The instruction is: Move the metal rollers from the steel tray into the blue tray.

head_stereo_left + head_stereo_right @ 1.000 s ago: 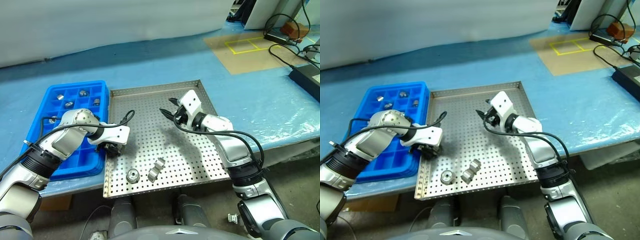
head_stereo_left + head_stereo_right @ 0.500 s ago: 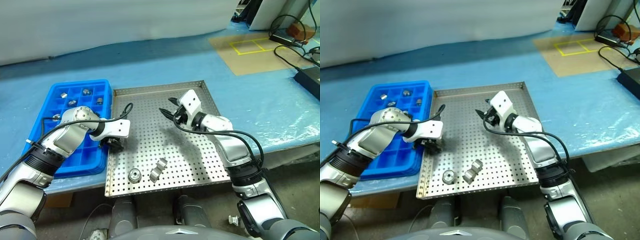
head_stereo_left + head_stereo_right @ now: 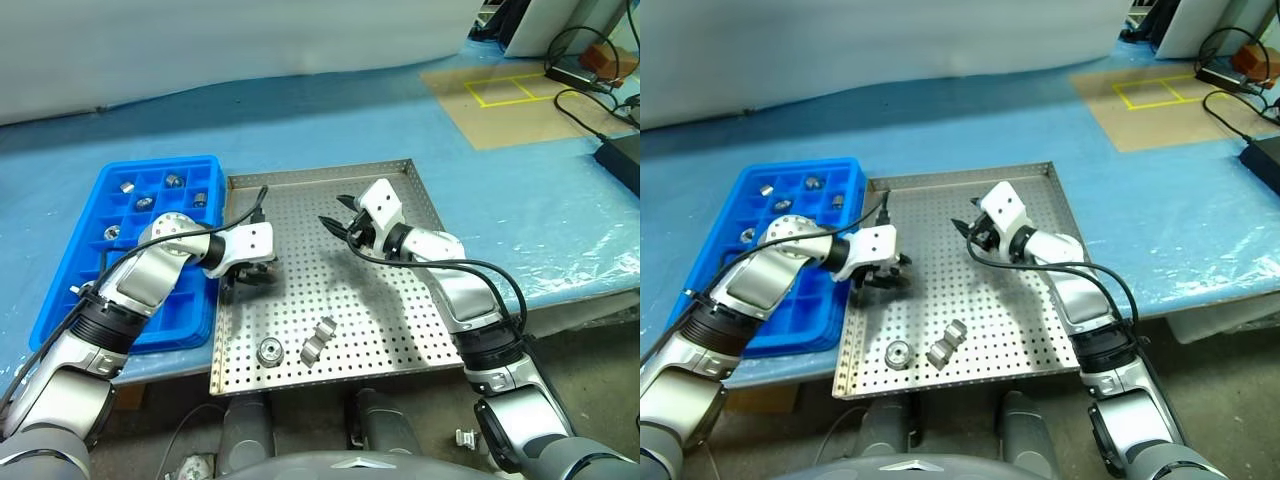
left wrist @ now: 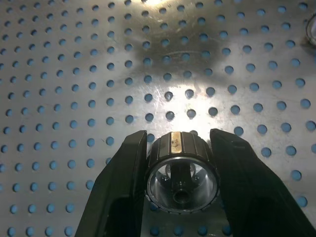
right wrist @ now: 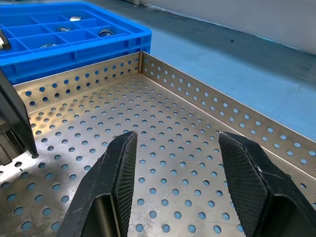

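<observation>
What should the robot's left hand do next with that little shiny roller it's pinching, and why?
Probably carry it sideways to the blue tray and lower it into a free compartment. The left gripper is shut on a metal roller above the steel tray, beside the blue tray, where several rollers already sit.

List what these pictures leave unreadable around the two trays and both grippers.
- Blue tray: the left arm covers its middle and near left compartments in the head views, so their contents are hidden.
- Rollers in the blue tray: too small to tell which way up.
- Left gripper: the held roller hides the steel tray floor beneath it.
- Right gripper: open, empty; the wrist view's edge cuts off the fingers' bases.
</observation>
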`<move>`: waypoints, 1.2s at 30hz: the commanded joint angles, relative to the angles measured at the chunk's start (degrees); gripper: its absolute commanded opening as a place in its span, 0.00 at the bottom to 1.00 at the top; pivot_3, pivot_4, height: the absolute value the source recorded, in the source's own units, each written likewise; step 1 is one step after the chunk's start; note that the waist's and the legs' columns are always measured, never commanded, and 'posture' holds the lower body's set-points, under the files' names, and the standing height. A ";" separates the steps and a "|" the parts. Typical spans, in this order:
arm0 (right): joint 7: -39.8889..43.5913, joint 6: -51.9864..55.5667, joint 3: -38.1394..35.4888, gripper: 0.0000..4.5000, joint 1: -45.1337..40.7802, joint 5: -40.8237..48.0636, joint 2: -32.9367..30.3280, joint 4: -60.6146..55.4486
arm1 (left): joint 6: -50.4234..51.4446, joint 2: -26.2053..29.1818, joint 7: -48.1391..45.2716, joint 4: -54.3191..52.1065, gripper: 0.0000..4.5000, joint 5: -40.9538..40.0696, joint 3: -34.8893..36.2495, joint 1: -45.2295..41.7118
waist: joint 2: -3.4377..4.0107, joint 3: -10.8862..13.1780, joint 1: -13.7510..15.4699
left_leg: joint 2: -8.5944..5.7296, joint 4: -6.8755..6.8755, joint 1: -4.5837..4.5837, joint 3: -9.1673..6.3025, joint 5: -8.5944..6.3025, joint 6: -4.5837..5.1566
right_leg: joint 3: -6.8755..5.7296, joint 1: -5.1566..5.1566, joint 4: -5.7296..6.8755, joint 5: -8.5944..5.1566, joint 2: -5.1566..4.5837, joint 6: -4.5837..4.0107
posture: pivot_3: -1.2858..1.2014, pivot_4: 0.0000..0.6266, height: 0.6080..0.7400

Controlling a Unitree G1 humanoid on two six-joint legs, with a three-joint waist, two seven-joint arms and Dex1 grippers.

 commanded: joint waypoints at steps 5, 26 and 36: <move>1.78 -1.80 -2.32 0.60 -3.72 1.86 0.08 0.39 | 2.53 -1.67 7.36 -3.61 0.37 -5.53 8.59 1.58 | -0.03 0.02 0.09 | -0.01 0.02 -0.05 -0.08 0.00 0.00 | -0.06 0.01 0.00 0.00 -0.01 0.00 | 0.50 0.24 1.00; 17.70 -12.80 1.62 0.60 -25.08 5.31 14.72 25.93 | 16.66 -7.47 39.25 -29.10 0.37 -14.54 38.67 25.57 | -0.15 0.07 3.87 | 0.10 0.11 -0.50 -0.48 -0.01 0.04 | -0.72 -0.04 -0.04 -0.15 -0.12 -0.27 | 0.67 0.24 1.00; 18.69 -18.53 1.60 0.60 -28.45 3.65 20.89 34.52 | 14.02 -13.50 52.92 -25.67 0.37 -10.60 40.52 28.81 | -0.19 0.09 8.72 | 0.37 0.31 -0.78 -0.57 -0.13 0.26 | -1.15 -0.01 -0.05 -0.19 -0.22 -0.33 | 0.70 0.24 1.00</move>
